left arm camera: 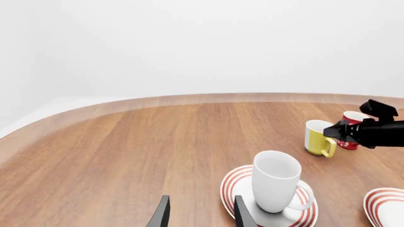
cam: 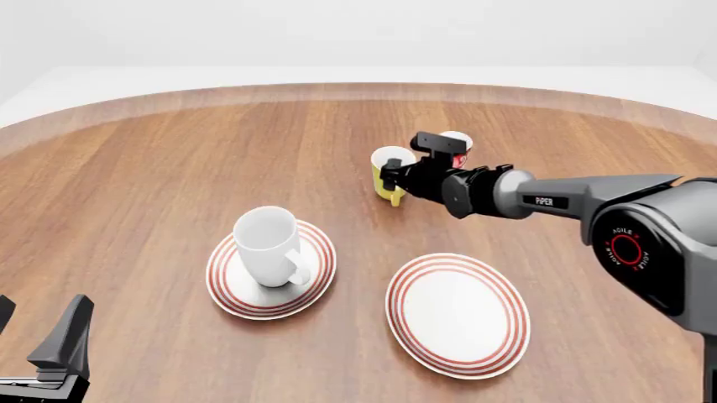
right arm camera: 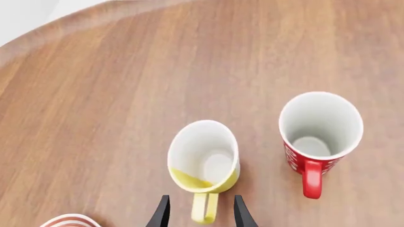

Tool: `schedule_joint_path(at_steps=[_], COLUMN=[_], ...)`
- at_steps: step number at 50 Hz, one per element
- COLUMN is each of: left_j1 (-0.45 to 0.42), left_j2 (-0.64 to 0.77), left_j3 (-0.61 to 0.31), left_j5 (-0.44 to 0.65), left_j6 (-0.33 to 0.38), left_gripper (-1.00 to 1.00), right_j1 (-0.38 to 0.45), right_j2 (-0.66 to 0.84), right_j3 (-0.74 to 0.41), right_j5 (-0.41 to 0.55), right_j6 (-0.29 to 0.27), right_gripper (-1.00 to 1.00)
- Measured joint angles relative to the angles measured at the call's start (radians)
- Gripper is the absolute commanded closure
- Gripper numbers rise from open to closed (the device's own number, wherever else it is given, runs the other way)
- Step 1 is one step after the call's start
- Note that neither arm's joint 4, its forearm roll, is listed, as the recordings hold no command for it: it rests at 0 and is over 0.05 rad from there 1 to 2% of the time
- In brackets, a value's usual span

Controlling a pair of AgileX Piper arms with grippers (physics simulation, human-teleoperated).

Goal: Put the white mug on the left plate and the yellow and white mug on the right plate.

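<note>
The white mug stands upright on the left plate, also seen in the left wrist view as the mug on its plate. The right plate lies bare. Farther back stands the yellow and white mug, its handle pointing at my right gripper. That gripper is open, one finger on each side of the handle, not touching it. My left gripper is open and holds nothing, at the near left, short of the left plate.
A red cup stands close beside the yellow and white mug, partly behind my right gripper in the front view. A striped plate rim shows at the edge of the right wrist view. The table's curved far edge runs behind.
</note>
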Motion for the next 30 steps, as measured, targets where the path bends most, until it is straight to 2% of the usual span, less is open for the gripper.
schedule_joint_path(at_steps=[30], left_j1=[0.0], left_j2=[0.0], left_j3=[0.0], left_j5=[0.0], left_j6=[0.0], left_gripper=[-1.0], right_j1=[0.018], right_j2=[0.053], right_j3=[-0.043], right_j5=[0.045], right_j6=[0.043], right_gripper=[-1.0])
